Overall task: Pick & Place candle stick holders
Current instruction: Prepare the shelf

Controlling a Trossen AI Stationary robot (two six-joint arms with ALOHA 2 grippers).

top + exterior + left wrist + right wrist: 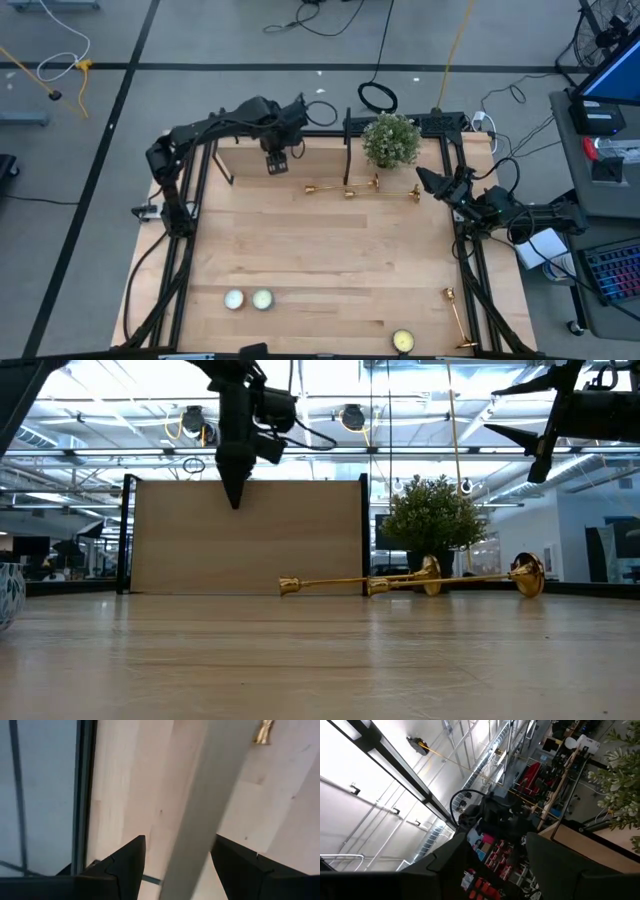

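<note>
Two gold candle stick holders lie on their sides near the table's far edge, one overlapping the other, flared bases toward the right. A third lies near the right front corner. My left gripper hangs open, pointing down, well above the table and left of the first holder, whose cup end shows in the left wrist view. My right gripper stands open at the far right, raised and tipped upward, holding nothing.
A potted plant stands at the far edge behind the holders, beside a wooden back panel. Two pale round candles sit near the front left, another at the front edge. Bare wood spans the table's middle.
</note>
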